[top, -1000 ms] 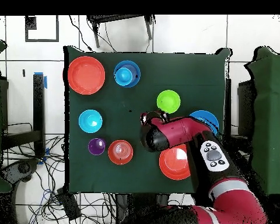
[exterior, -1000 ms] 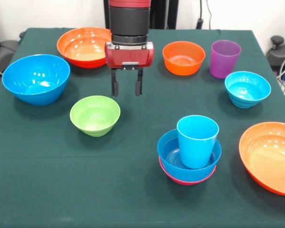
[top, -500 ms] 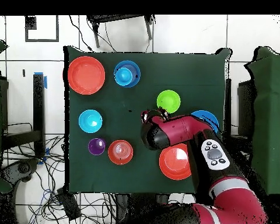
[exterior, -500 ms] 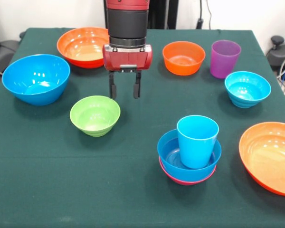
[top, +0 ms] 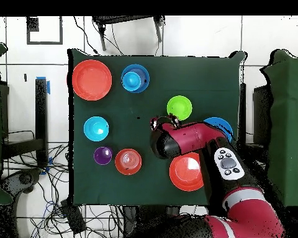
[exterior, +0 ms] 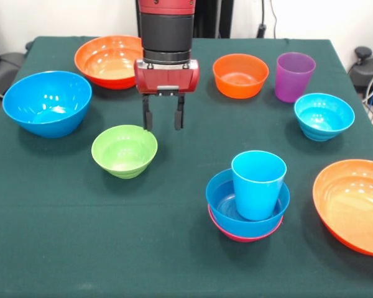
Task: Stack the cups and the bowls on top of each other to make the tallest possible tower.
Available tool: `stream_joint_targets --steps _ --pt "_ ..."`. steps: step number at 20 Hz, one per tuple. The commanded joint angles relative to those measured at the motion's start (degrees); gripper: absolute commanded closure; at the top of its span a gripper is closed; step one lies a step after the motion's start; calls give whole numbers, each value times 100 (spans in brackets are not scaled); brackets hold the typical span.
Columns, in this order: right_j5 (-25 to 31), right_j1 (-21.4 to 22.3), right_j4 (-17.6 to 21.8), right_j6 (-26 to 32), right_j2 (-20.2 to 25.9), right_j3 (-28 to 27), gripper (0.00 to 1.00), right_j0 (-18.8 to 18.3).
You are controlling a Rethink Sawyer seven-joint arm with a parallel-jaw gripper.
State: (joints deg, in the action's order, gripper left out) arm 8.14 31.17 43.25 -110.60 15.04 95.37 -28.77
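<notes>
The tower (exterior: pixel 248 205) stands at the front: a pink bowl at the base, a blue bowl in it, and the light blue cup (exterior: pixel 258 184) upright inside; it also shows in the overhead view (top: pixel 135 79). My gripper (exterior: pixel 163 121) is open and empty, hanging just behind the far right rim of the green bowl (exterior: pixel 124 149). The purple cup (exterior: pixel 294 76) stands at the back right. A big blue bowl (exterior: pixel 47 102), a cyan bowl (exterior: pixel 323 115), a small orange bowl (exterior: pixel 240 74) and two wide orange bowls (exterior: pixel 110 59) (exterior: pixel 353 203) lie around.
Everything rests on a dark green cloth-covered table (exterior: pixel 81 236). In the overhead view my arm (top: pixel 201 145) covers part of the big blue bowl and a wide orange bowl (top: pixel 186 171). Cables lie on the floor around the table.
My gripper has barely moved. Bowls and cups have not moved.
</notes>
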Motion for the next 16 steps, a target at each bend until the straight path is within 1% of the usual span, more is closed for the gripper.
stream_joint_targets --steps 1,5,10,16 --pt "422 -379 335 538 420 -429 0 -72" --pt "398 -393 347 530 415 -449 0 -66" --pt "332 -531 413 553 409 -568 0 -91" --pt "290 -551 425 512 357 -591 0 -54"
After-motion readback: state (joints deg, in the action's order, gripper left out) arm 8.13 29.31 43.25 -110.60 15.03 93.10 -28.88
